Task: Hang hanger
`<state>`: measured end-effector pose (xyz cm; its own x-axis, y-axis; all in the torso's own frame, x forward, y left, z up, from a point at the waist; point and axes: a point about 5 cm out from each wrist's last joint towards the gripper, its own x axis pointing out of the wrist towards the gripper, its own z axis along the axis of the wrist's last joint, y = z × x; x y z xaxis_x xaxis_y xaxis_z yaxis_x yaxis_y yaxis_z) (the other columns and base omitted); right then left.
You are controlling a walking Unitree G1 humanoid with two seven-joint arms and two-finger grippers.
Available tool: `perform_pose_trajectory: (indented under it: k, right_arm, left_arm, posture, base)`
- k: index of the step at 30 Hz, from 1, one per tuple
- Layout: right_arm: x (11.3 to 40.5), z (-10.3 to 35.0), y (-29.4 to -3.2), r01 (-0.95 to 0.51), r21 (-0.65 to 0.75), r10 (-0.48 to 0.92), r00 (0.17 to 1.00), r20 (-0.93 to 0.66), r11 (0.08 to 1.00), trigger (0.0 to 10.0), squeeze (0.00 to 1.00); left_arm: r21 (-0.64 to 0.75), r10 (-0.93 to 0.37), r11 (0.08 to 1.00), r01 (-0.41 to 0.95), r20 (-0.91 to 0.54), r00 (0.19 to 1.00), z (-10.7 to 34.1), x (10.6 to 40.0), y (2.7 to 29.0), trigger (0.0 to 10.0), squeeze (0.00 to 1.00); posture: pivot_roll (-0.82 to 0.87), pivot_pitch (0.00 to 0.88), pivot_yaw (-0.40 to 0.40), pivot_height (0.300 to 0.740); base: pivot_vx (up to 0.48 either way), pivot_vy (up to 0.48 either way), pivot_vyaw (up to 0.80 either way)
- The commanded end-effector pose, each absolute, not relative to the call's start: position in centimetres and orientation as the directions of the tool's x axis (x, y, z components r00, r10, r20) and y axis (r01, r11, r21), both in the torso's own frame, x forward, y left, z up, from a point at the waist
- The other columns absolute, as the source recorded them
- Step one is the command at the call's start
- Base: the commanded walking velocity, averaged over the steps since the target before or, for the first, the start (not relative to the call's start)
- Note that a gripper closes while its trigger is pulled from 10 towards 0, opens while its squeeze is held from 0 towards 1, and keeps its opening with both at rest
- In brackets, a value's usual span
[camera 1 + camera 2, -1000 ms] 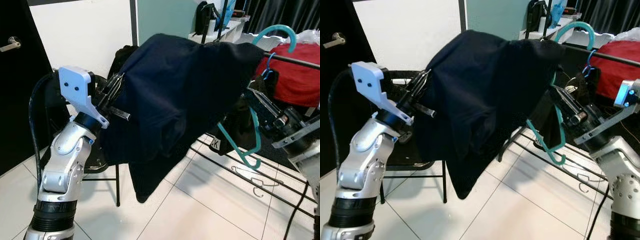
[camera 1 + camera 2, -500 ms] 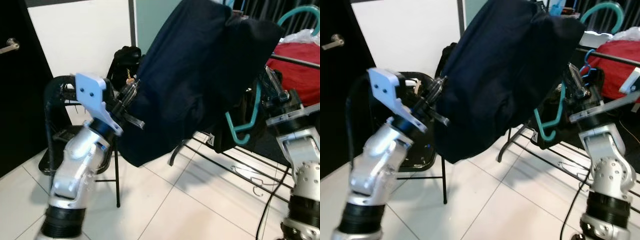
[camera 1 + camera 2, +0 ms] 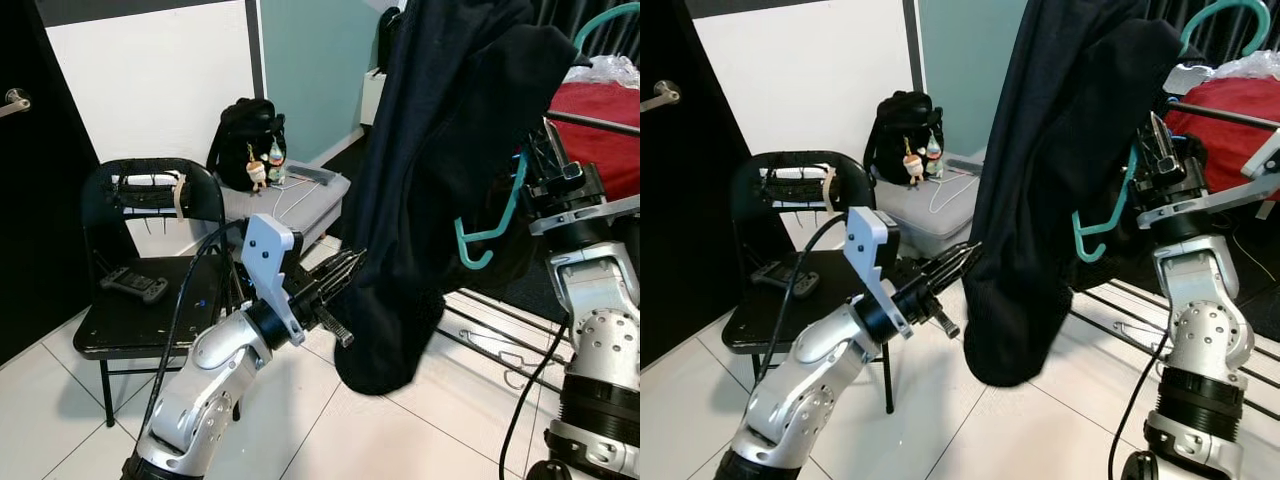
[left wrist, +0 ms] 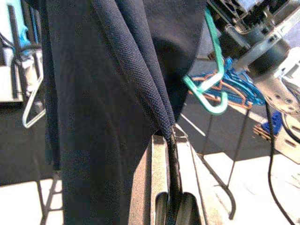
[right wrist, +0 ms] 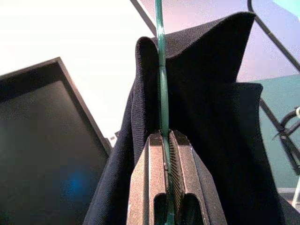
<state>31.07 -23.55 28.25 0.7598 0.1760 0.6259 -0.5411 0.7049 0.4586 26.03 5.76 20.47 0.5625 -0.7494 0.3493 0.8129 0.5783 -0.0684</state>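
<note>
A dark navy garment (image 3: 440, 150) hangs steeply from a teal hanger (image 3: 492, 222), whose hook (image 3: 602, 18) curves up at the top right. My right gripper (image 5: 165, 140) is shut on the hanger's thin teal wire, up beside the garment's right side (image 3: 538, 158). My left gripper (image 3: 352, 264) reaches in from lower left and is shut on the garment's edge; the left wrist view has the fabric fold (image 4: 161, 122) pinched between the fingers. A dark rail (image 3: 600, 122) runs behind my right arm.
A black folding chair (image 3: 150, 320) with a controller (image 3: 130, 286) on its seat stands at left. A black backpack (image 3: 245, 140) sits on a grey box (image 3: 305, 195) behind it. A red cloth (image 3: 605, 150) lies behind the rack at right, and rack bars (image 3: 500, 345) cross the floor.
The garment went from spread sideways to hanging steep and narrow. My left arm dropped lower and swung in toward it, my right gripper raised the hanger, and the camera view shifted.
</note>
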Motion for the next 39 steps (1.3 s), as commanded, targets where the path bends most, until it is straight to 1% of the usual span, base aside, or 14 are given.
perform_pose_trajectory:
  k: [1,10,12,13,15,16,17,18,19,21,24,29,38,39]
  right_arm:
    - [31.0,29.0,-23.1,-0.556,0.431,0.170,0.730,0.662,0.711,10.0,0.00]
    - [31.9,26.0,-18.9,-0.544,0.297,0.371,0.797,0.477,0.785,10.0,0.00]
    - [32.0,25.3,-18.3,-0.539,0.279,0.398,0.810,0.430,0.795,10.0,0.00]
    - [31.9,23.5,-17.3,-0.552,0.248,0.474,0.824,0.311,0.796,10.0,0.00]
    - [31.8,22.5,-16.8,-0.565,0.237,0.513,0.822,0.248,0.790,10.0,0.00]
    - [31.5,21.4,-16.4,-0.575,0.200,0.549,0.818,0.173,0.793,10.0,0.00]
    - [31.4,20.2,-16.3,-0.568,0.126,0.559,0.823,0.099,0.813,10.0,0.00]
    - [31.4,20.2,-16.3,-0.568,0.126,0.559,0.823,0.099,0.813,10.0,0.00]
    - [31.3,19.5,-16.7,-0.538,0.135,0.532,0.843,0.080,0.832,10.0,0.00]
    - [31.1,19.2,-17.4,-0.500,0.201,0.492,0.866,0.091,0.842,10.0,0.00]
    - [31.0,19.3,-17.5,-0.494,0.229,0.484,0.869,0.102,0.839,10.0,0.00]
    - [30.6,21.8,-18.9,-0.495,0.392,0.386,0.863,0.326,0.775,10.0,0.00]
    - [30.5,24.3,-20.2,-0.529,0.429,0.298,0.816,0.496,0.732,10.0,0.00]
    - [30.5,24.4,-20.2,-0.529,0.421,0.302,0.815,0.495,0.737,10.0,0.00]
  left_arm:
    - [-0.089,-0.777,0.543,0.835,0.324,0.540,19.8,25.6,5.1,0.0,0.00]
    - [-0.130,-0.854,0.466,0.875,0.192,0.483,17.8,24.6,4.0,0.0,0.00]
    - [-0.121,-0.861,0.473,0.873,0.149,0.487,17.2,24.6,3.9,0.0,0.00]
    - [-0.111,-0.836,0.532,0.839,0.085,0.542,16.5,25.4,4.4,1.0,0.00]
    - [-0.108,-0.814,0.570,0.815,0.061,0.577,16.3,26.0,4.8,1.0,0.00]
    - [-0.109,-0.785,0.611,0.784,0.045,0.618,16.1,26.5,5.2,3.6,0.00]
    - [-0.118,-0.745,0.661,0.741,0.024,0.667,16.0,27.2,5.8,8.5,0.00]
    - [-0.118,-0.745,0.661,0.741,0.024,0.667,16.0,27.2,5.8,8.5,0.00]
    - [-0.135,-0.678,0.727,0.673,0.011,0.735,15.9,28.1,6.8,10.0,0.00]
    - [-0.189,-0.567,0.810,0.555,-0.013,0.824,15.7,29.3,8.4,10.0,0.00]
    - [-0.207,-0.541,0.825,0.526,-0.021,0.841,15.7,29.5,8.7,10.0,0.00]
    - [-0.221,-0.455,0.868,0.446,0.011,0.891,16.2,30.3,10.1,10.0,0.00]
    - [-0.236,-0.670,0.721,0.652,0.005,0.743,15.9,28.3,7.0,10.0,0.00]
    - [-0.241,-0.734,0.661,0.711,-0.011,0.679,15.5,27.4,6.1,10.0,0.00]
  posture:
    - [-0.14,0.000,0.009,0.740]
    - [-0.15,0.000,0.008,0.740]
    - [-0.15,0.000,0.008,0.740]
    - [-0.15,0.000,0.007,0.740]
    - [-0.15,0.000,0.007,0.740]
    - [-0.16,0.000,0.007,0.740]
    - [-0.16,0.000,0.007,0.740]
    - [-0.16,0.000,0.007,0.740]
    - [-0.15,0.000,0.007,0.740]
    - [-0.16,0.000,0.007,0.740]
    - [-0.16,0.000,0.007,0.740]
    - [-0.16,0.000,0.010,0.740]
    - [-0.15,0.000,0.009,0.740]
    - [-0.15,0.000,0.010,0.740]
  base:
    - [0.000,0.000,0.00]
    - [0.000,0.000,0.00]
    - [0.000,0.000,0.00]
    - [0.000,0.000,0.00]
    - [0.000,0.000,0.00]
    - [0.000,0.000,0.00]
    - [0.000,0.000,0.00]
    - [0.000,0.000,0.00]
    - [0.000,0.000,0.00]
    - [0.000,0.000,0.00]
    - [0.000,0.000,0.00]
    - [0.000,0.000,0.00]
    - [0.000,0.000,0.00]
    - [0.000,0.000,0.00]
